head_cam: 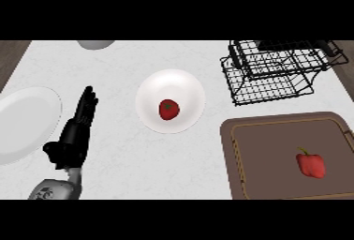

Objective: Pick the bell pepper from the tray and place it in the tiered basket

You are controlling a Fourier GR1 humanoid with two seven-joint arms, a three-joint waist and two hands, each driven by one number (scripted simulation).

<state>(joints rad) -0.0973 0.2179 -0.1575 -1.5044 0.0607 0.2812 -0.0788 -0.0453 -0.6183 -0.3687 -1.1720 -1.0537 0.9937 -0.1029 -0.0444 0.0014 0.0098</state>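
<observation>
A red bell pepper (311,164) with a green stem lies on the brown tray (266,140) at the lower right. The black wire tiered basket (276,70) stands at the upper right, beyond the tray. My left hand (77,124) rests at the left of the counter, open, fingers straight and pointing away, holding nothing. It is far from both tray and basket. My right hand does not show.
A white plate (181,84) in the middle carries a small red fruit (169,109), like a strawberry. Another white plate (24,124) lies at the left edge beside my left hand. A grey rounded object (95,44) sits at the top edge.
</observation>
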